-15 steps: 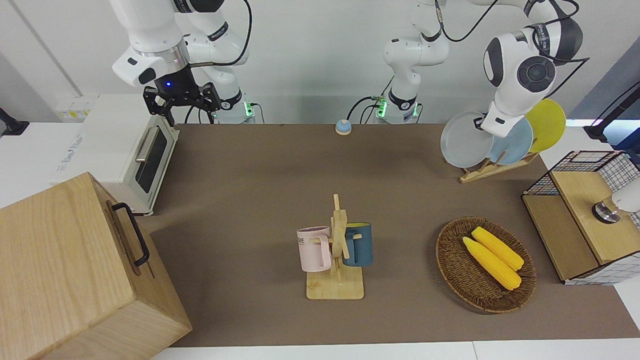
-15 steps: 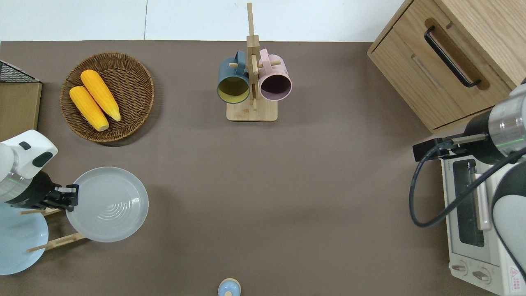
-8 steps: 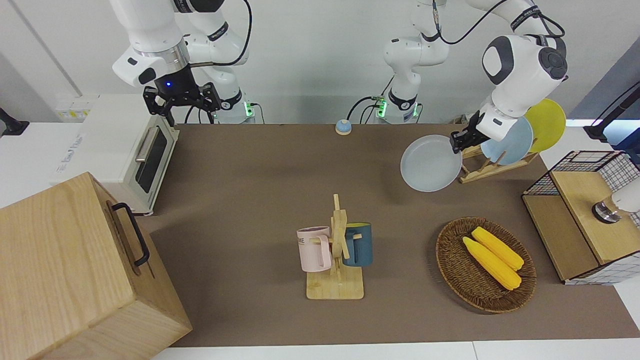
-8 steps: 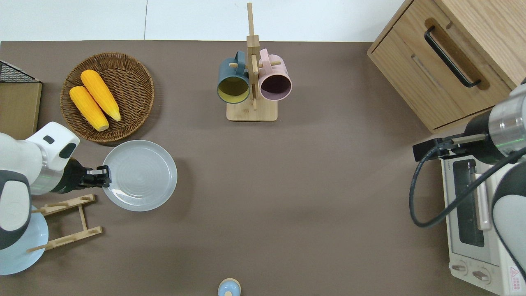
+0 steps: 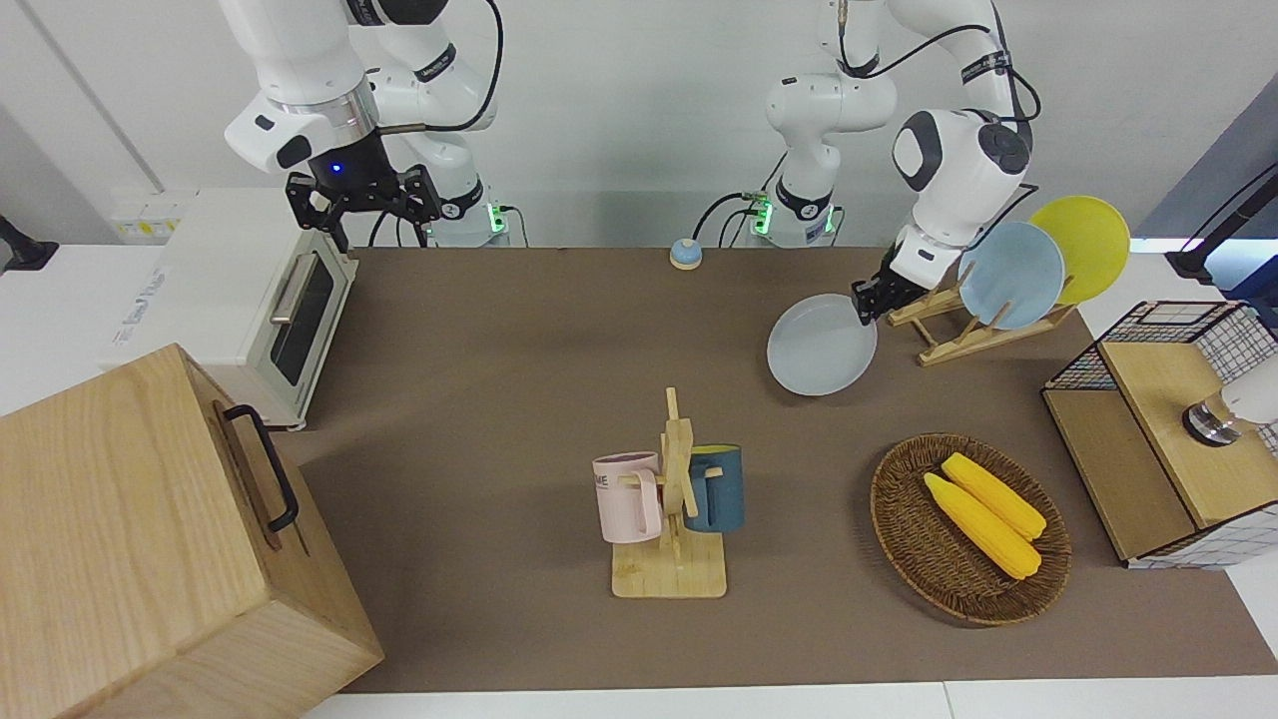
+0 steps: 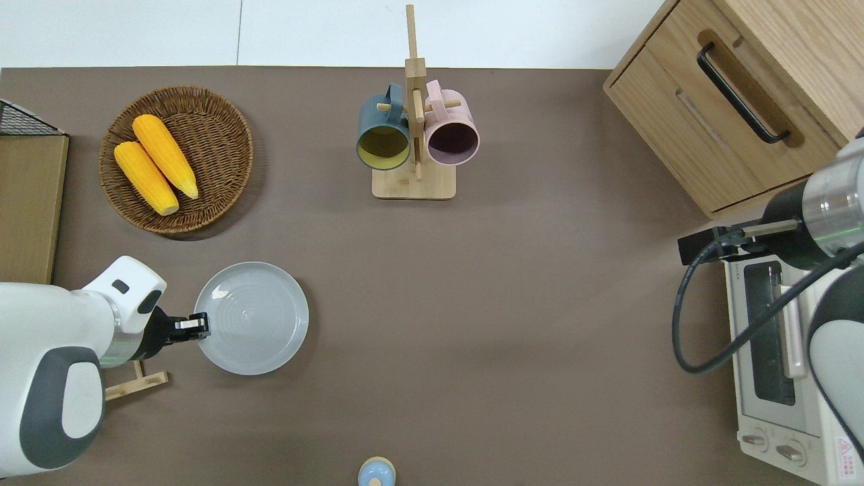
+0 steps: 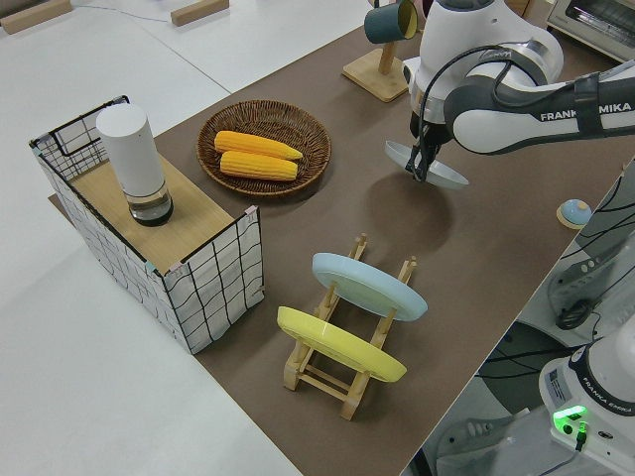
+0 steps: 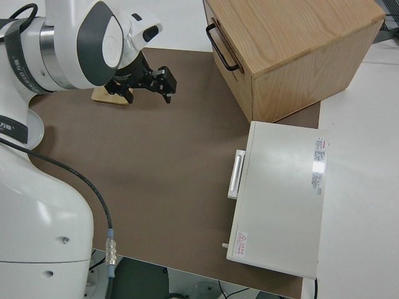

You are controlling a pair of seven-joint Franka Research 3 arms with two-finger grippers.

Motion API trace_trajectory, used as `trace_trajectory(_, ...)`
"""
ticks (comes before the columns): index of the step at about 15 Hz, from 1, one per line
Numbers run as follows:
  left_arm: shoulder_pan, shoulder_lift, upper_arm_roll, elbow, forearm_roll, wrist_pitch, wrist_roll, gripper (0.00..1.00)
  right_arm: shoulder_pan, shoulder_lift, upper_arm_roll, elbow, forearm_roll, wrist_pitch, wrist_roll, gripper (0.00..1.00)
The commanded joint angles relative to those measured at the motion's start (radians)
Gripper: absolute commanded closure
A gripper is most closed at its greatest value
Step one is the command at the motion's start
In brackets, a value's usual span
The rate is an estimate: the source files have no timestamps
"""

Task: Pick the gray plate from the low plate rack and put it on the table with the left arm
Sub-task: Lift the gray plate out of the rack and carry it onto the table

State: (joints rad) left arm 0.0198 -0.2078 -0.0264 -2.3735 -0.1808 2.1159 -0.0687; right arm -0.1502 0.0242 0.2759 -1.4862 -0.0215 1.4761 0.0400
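My left gripper (image 5: pixel 867 300) is shut on the rim of the gray plate (image 5: pixel 822 345) and holds it nearly level, low over the brown table (image 5: pixel 519 379). In the overhead view the gray plate (image 6: pixel 252 317) is over bare table beside the low plate rack (image 6: pixel 135 385), toward the table's middle, with the left gripper (image 6: pixel 196 326) at its rim. The left side view shows the gray plate (image 7: pixel 427 167) a little above its shadow. The low plate rack (image 5: pixel 983 335) holds a light blue plate (image 5: pixel 1010 262) and a yellow plate (image 5: pixel 1080 235). My right arm is parked, its gripper (image 5: pixel 364 205) open.
A wicker basket with two corn cobs (image 5: pixel 968 527) lies farther from the robots than the gray plate. A mug stand (image 5: pixel 671 499) with two mugs stands mid-table. A wire-sided shelf (image 5: pixel 1168 429), a wooden cabinet (image 5: pixel 150 539), a toaster oven (image 5: pixel 250 300) and a small bell (image 5: pixel 685 254) line the edges.
My left gripper has lifted the gray plate out of the rack, carried it toward the table's middle, turned it nearly level and lowered it. The right arm has not moved.
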Motion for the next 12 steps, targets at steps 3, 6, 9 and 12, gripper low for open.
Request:
trace_trajectory(3, 0.012, -0.082, -0.012, -0.133, -0.006, 0.047, 0.041, 1.0, -0.02, -0.003, 0.017, 0.009, -0.001, -0.014, 0.012, 0.017)
trace_trajectory(6, 0.011, -0.082, -0.014, -0.148, -0.006, 0.047, 0.04, 1.0, -0.019, -0.003, 0.017, 0.009, -0.001, -0.014, 0.012, 0.017)
trace_trajectory(9, 0.011, -0.079, -0.015, -0.159, -0.011, 0.047, 0.027, 0.97, -0.019, -0.003, 0.017, 0.009, -0.001, -0.013, 0.012, 0.017)
trace_trajectory(12, 0.011, -0.077, -0.014, -0.159, -0.014, 0.045, 0.023, 0.56, -0.019, -0.001, 0.017, 0.009, -0.001, -0.014, 0.012, 0.017)
